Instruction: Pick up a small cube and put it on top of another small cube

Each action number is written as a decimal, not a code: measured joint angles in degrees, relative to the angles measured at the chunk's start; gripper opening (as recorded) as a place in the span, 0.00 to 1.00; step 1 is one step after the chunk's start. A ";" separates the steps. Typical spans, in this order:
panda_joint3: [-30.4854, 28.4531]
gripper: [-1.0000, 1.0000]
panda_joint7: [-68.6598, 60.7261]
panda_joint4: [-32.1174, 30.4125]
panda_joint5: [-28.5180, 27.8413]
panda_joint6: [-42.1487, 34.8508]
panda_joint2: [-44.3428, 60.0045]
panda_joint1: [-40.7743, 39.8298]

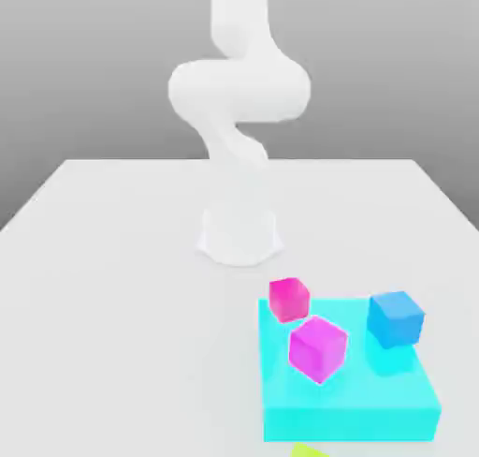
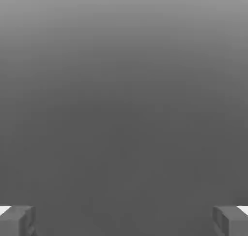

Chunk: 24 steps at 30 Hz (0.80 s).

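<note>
The small lime-green cube (image 1: 305,450) peeks in at the bottom edge of the exterior view, just in front of a cyan block (image 1: 374,399); most of it is cut off. In the hand view my gripper (image 2: 124,223) is open, one grey fingertip (image 2: 17,220) and the other (image 2: 231,220) standing far apart with nothing between them, against plain grey background. The white arm (image 1: 239,90) rises from its base (image 1: 239,235) and leaves the exterior view at the top.
A wide flat cyan block lies on the white table (image 1: 112,287) toward the exterior view's right. A magenta cube (image 1: 318,348) and a blue cube (image 1: 395,317) sit on it. Another magenta cube (image 1: 288,299) rests at its far corner.
</note>
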 joint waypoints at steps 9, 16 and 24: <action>6.76 0.50 12.79 0.85 -4.51 4.99 19.00 -4.91; 9.60 0.50 23.26 1.53 -8.97 8.71 33.62 -6.20; 9.64 0.50 33.27 2.21 -11.25 13.25 49.94 -4.60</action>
